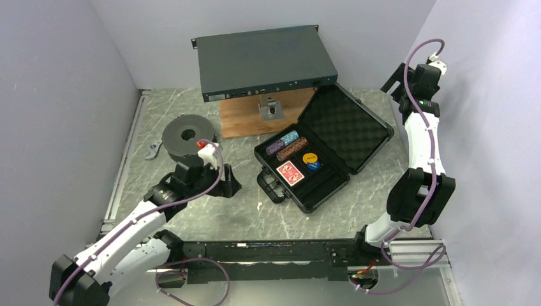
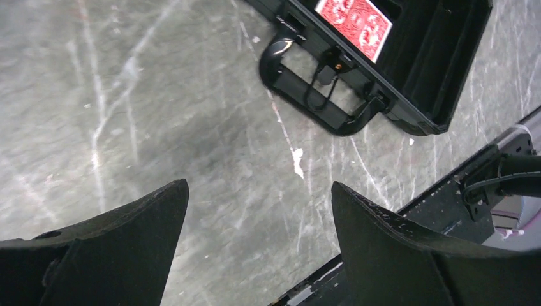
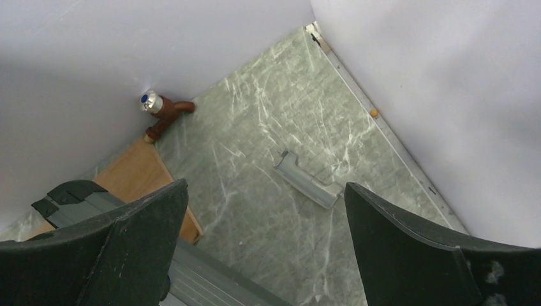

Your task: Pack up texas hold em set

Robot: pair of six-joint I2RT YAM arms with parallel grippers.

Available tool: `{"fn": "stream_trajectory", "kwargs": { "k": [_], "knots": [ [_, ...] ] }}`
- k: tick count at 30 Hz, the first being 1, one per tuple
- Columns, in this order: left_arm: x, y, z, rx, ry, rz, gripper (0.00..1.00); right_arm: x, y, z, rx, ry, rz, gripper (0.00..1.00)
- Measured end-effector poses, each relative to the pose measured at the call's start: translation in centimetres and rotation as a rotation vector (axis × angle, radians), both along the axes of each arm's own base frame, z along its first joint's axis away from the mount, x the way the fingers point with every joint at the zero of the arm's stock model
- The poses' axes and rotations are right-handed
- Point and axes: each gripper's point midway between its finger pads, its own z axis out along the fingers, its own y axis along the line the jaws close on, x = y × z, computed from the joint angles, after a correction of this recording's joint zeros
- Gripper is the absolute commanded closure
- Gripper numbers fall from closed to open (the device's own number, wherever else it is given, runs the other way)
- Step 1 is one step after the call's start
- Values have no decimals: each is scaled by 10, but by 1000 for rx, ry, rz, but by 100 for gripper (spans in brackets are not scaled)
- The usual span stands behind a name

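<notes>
Starting nearest the arm bases: the left gripper (image 1: 224,182) sits low over the marble table (image 1: 210,217), around 8 o'clock from the middle of it. Its jaws are spread wide with nothing between them, and the left wrist view shows only bare tabletop in the gap (image 2: 258,188).

At its 3 o'clock, close but not touching, is the handle (image 1: 271,188) of the black case (image 1: 332,191). The case lies open and set diagonally, pretty much mid-table.

Inside the base, the red-backed card deck (image 1: 290,172) lies flat nearest the handle. At the deck's 2 o'clock are the orange disc (image 1: 310,157) and the blue disc (image 1: 313,166), side by side. The chip stacks (image 1: 287,145) lie on their sides at the deck's 12 o'clock. The foam-lined lid (image 1: 348,127) is flipped back toward 2 o'clock.

Farther out, the dark round spool (image 1: 188,137) is at 10 o'clock, well apart from the case. A wooden board (image 1: 249,121) is at 12, with the flat metal box (image 1: 265,60) sitting over its far part.

The right gripper (image 1: 390,86) is raised at 2 o'clock by the wall. Its jaws are wide apart and hold nothing (image 3: 265,185).
</notes>
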Motion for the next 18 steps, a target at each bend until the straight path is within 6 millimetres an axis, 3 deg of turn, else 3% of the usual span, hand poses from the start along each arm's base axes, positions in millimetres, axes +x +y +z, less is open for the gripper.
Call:
{"fn": "stream_trajectory", "kwargs": {
  "k": [4, 8, 18],
  "knots": [
    [1, -22, -8, -15, 27, -43, 15, 0, -1, -9, 5, 12, -4, 6],
    [3, -39, -21, -9, 58, -58, 17, -5, -2, -35, 20, 60, -15, 6],
    [6, -63, -52, 37, 107, -61, 23, -7, -13, -71, 24, 134, -76, 9]
  ]
}}
